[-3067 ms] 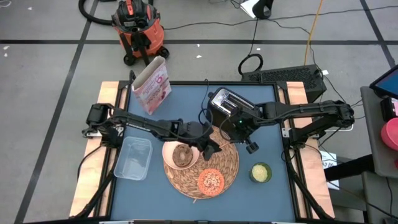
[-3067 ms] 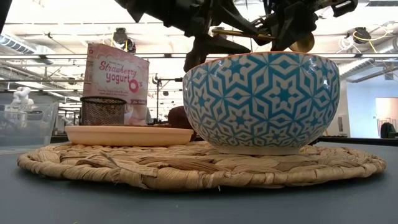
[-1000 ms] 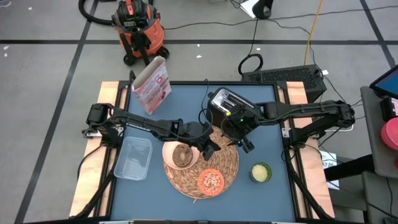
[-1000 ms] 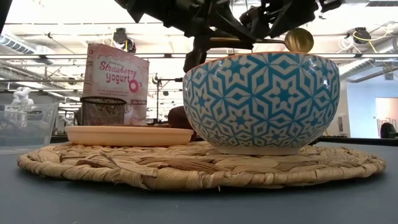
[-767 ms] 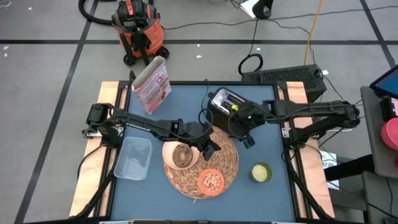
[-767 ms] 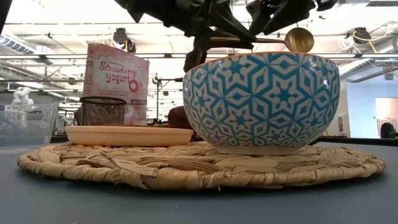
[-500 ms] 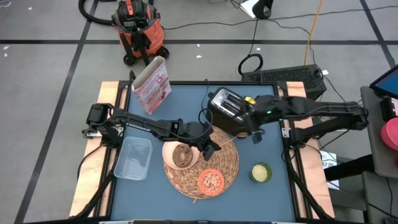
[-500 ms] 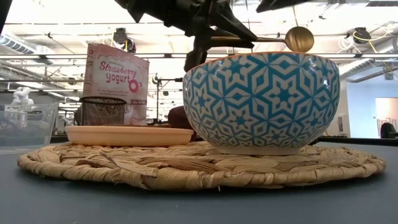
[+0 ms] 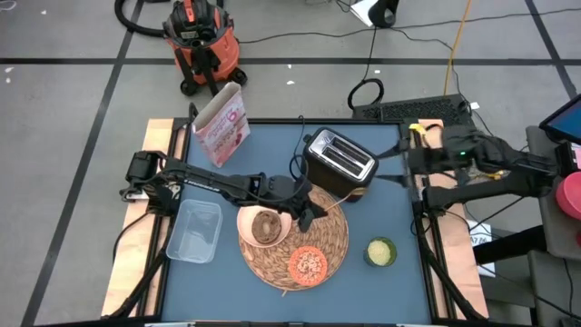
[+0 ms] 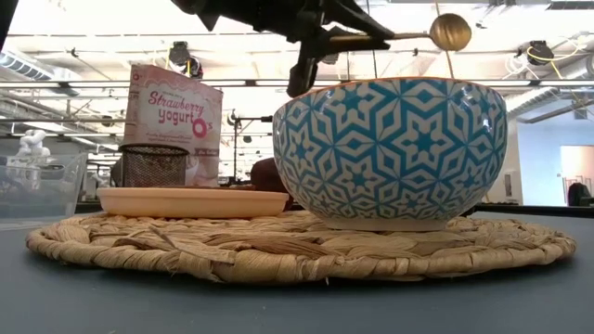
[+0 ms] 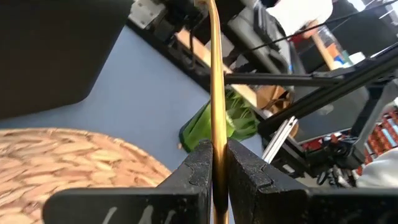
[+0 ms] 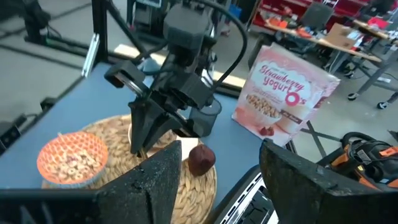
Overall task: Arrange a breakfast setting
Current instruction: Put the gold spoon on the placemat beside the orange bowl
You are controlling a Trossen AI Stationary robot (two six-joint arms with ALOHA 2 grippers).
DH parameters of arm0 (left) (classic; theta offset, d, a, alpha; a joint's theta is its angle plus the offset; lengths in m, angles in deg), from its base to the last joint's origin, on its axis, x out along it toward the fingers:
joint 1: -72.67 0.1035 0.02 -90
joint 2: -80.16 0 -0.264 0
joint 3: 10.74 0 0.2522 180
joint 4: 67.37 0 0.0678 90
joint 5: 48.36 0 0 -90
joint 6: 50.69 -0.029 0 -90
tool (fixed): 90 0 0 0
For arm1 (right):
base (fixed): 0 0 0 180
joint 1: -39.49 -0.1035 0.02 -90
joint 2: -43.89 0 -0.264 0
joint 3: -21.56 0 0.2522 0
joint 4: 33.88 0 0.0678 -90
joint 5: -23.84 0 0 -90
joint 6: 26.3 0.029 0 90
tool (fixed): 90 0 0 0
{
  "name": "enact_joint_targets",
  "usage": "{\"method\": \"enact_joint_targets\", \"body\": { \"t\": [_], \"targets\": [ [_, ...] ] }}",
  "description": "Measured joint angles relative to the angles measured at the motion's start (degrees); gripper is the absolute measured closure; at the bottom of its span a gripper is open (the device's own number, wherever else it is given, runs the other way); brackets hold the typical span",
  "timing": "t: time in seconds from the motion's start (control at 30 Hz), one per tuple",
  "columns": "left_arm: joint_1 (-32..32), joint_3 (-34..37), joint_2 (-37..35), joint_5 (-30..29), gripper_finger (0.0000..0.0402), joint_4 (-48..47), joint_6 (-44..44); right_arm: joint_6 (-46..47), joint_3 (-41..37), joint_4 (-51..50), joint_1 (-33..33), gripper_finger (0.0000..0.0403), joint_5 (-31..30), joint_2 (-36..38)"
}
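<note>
Left gripper [image 9: 306, 215]: centre frame, clamped shut on the wooden spoon [image 10: 408, 35].
Spoon: held level above the cream bowl [image 9: 264, 226].
Right gripper [image 12: 221, 180]: right edge, half open, empty.

Blue table [image 9: 390, 218] with placemat [image 9: 331, 243], tub [image 9: 193, 232], toaster [image 9: 339, 162], cereal box [image 9: 222, 125], green cup [image 9: 380, 252].

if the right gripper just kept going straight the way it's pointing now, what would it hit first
Probably the dark-red fruit on the straw placemat, with the left gripper just beyond; depth is hard to judge. The right gripper is open.
</note>
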Motion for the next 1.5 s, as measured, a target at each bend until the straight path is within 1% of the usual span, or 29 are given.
{"method": "enact_joint_targets", "body": {
  "t": [0.3, 0.67, 0.77, 0.9, 0.97, 1.1, 1.27, 1.43, 1.5],
  "targets": [
    [0.0, 0.0, 0.0, 0.0, 0.0374, 5.79, -0.54, 3.48, 0.0, -1.98, 0.0, 0.0197, -0.01, 5.07],
    [0.0, 0.0, 0.0, -0.02, 0.0374, 13.15, -2.83, 7.06, -0.8, -4.01, 0.0, 0.0197, -0.14, 5.63],
    [0.0, 0.0, 0.0, -0.02, 0.0374, 14.79, -3.01, 7.11, -1.79, -4.07, -0.01, 0.0197, -3.16, 5.63],
    [0.0, 0.0, 0.0, -0.02, 0.0374, 15.94, -3.88, 7.22, -3.77, -4.09, 0.0, 0.0197, -8.83, 5.67],
    [0.0, 0.0, 0.0, -0.02, 0.0374, 16.81, -4.13, 7.25, -4.78, -4.11, 0.0, 0.0197, -10.14, 5.67],
    [0.0, 0.0, 0.0, -0.02, 0.0374, 18.81, -4.57, 8.44, -7.02, -4.09, 0.0, 0.0197, -10.2, 5.67],
    [0.0, 0.0, 0.0, -0.02, 0.0374, 21.4, -6.05, 12.31, -10.98, -3.42, 0.0, 0.0197, -10.15, 5.66],
    [0.0, 0.0, 0.0, -0.18, 0.0374, 22.07, -7.61, 16.03, -17.56, 3.87, 0.0, 0.0197, -10.0, 5.66],
    [0.0, 0.0, 0.0, -0.86, 0.0374, 22.29, -7.99, 16.72, -20.52, 8.55, 0.0, 0.0197, -8.3, 5.63]
  ]
}}
